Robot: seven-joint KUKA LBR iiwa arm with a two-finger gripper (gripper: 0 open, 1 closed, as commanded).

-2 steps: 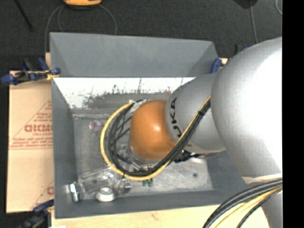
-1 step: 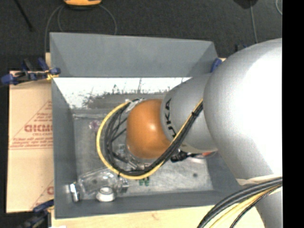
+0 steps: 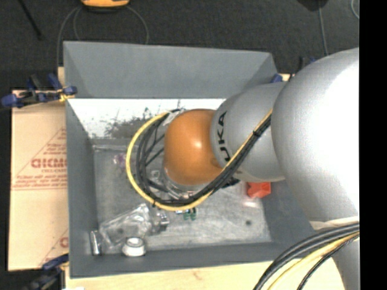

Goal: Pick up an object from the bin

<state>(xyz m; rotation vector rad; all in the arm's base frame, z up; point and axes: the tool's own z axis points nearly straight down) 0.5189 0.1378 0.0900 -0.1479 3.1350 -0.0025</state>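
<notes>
My gripper (image 3: 161, 218) reaches down in the middle of the bin, and what shows of it sits below the orange cover at the front-left of the floor. Its lower end is right beside a clear crumpled plastic piece (image 3: 123, 225) lying at the front left. Whether the two touch I cannot tell. A small green item (image 3: 190, 215) lies just to the right of the gripper. A white ring-shaped cap (image 3: 134, 246) rests at the front edge of the clear plastic.
A red-orange block (image 3: 259, 190) lies by the right wall, partly under the arm. A small metal cylinder (image 3: 95, 242) stands in the front-left corner. The arm and its looping cables cover the bin's middle and right.
</notes>
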